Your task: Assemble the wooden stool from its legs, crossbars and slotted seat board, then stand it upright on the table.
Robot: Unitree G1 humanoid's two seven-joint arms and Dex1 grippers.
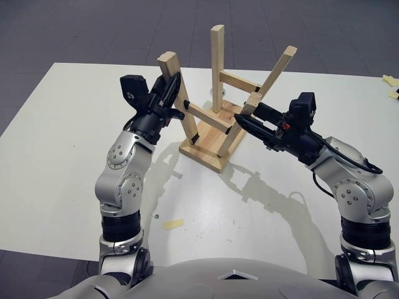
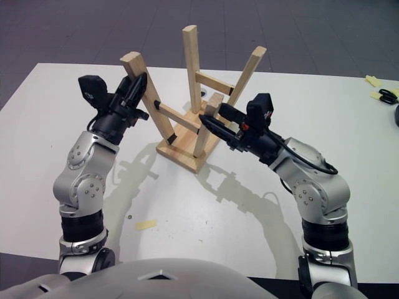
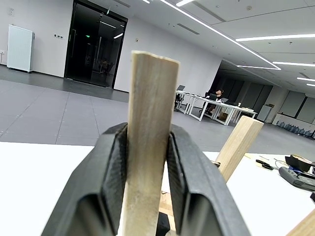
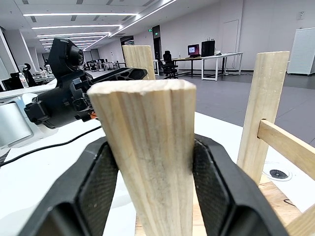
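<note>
On the table (image 1: 62, 156), a stool (image 1: 206, 154) sits upside down.
Left gripper (image 1: 173, 93) clamps the left leg (image 1: 187, 124), right gripper (image 1: 248, 119) the right leg (image 1: 230, 142).

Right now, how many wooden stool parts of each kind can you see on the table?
Pale wooden legs pointing upward: 4
Pale wooden crossbars in view: 2
Flat wooden seat board: 1
Total: 7
</note>
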